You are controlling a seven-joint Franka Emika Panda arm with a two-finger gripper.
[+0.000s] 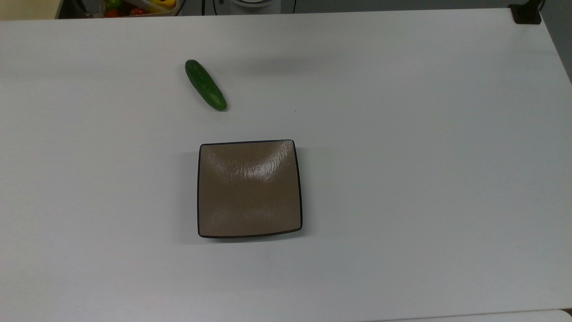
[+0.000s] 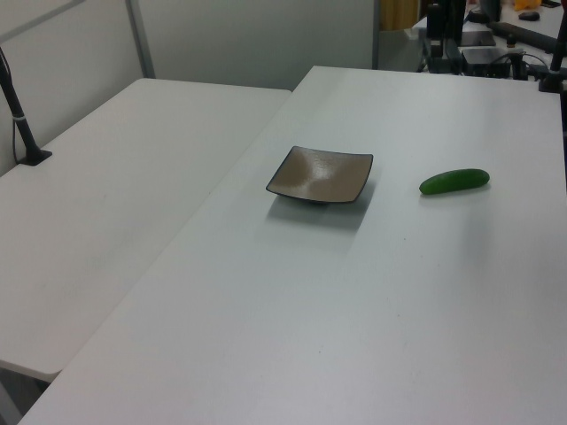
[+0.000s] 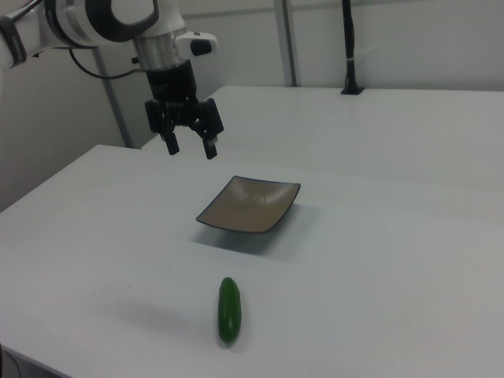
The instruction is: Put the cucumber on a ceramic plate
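A: Item one?
B: Cucumber. Short, dark green, smooth, rounded ends. It lies flat on the white table, bare surface all round it. In the top view it sits above the plate and toward the top view's left, running on a slant from upper left to lower right, the lower tip slightly lighter.

A: Item two?
B: Plate. Square, glossy brown, rounded corners, thin dark rim, slightly dished. Nothing is on it. It sits near the middle of the table.

A: Relation between the two?
B: Apart, not touching. A clear strip of table lies between them. In the left view the cucumber lies to the left view's right of the plate. In the right view the cucumber lies nearer the camera than the plate, pointing roughly away from the lens.

A: Item three?
B: Gripper. Black, two fingers, on a white arm entering from the right view's upper left. It hangs in the air above the table, pointing down, on the far side of the plate toward the right view's left.

A: Finger state?
B: Spread apart, a plain gap between them, nothing held.

A: Other entries?
B: A box of coloured produce beyond the top view's upper edge of the table. A second white table alongside, with a black post standing on it.
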